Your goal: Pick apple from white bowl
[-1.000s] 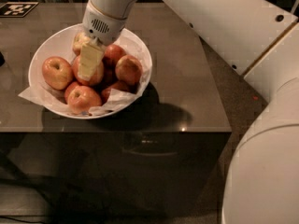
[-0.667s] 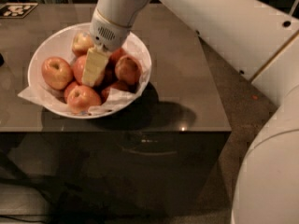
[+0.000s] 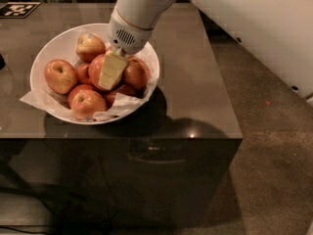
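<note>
The white bowl (image 3: 49, 48) stands on the left part of a dark table, lined with crumpled white paper and holding several apples. The apple (image 3: 96, 65), large and orange-red, lies in the middle of the pile. My gripper (image 3: 112, 74) reaches down from above into the bowl. Its pale yellow tip rests against the right side of that apple, between it and a darker red apple (image 3: 137, 74). A paler yellow-tan apple (image 3: 90, 45) lies at the back. Other orange-red apples lie at the left (image 3: 60, 76) and front (image 3: 88, 103).
The dark table (image 3: 195, 92) ends at a front edge just below the bowl and a right edge near the floor (image 3: 264, 146). My white arm (image 3: 244, 23) crosses the upper right. A black-and-white marker tag (image 3: 17, 9) lies at the table's back left.
My gripper has moved a little to the right, from the left-centre of the pile to its middle. The middle apple has moved a little to the right with it; the bowl has not moved.
</note>
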`<control>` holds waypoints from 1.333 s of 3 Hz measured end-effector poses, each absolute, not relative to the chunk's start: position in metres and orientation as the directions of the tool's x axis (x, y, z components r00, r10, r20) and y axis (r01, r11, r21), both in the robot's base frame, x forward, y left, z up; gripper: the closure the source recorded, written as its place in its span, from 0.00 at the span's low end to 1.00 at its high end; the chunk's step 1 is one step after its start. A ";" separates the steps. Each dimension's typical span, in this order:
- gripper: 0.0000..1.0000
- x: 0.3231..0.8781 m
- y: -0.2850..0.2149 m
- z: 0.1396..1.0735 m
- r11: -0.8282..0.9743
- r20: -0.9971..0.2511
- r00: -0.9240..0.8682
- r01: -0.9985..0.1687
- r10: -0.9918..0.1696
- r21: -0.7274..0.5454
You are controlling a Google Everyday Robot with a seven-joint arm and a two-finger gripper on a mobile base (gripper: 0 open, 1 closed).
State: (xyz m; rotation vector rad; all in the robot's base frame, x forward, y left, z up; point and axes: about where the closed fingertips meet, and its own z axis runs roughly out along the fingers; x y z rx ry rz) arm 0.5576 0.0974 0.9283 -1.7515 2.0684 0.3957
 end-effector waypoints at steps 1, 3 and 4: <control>1.00 0.555 0.088 0.933 0.190 -0.475 -0.139 -0.980 -0.869 -0.062; 1.00 0.549 0.097 0.952 0.210 -0.463 -0.142 -0.973 -0.875 -0.098; 1.00 0.536 0.113 0.993 0.215 -0.443 -0.120 -0.962 -0.888 -0.169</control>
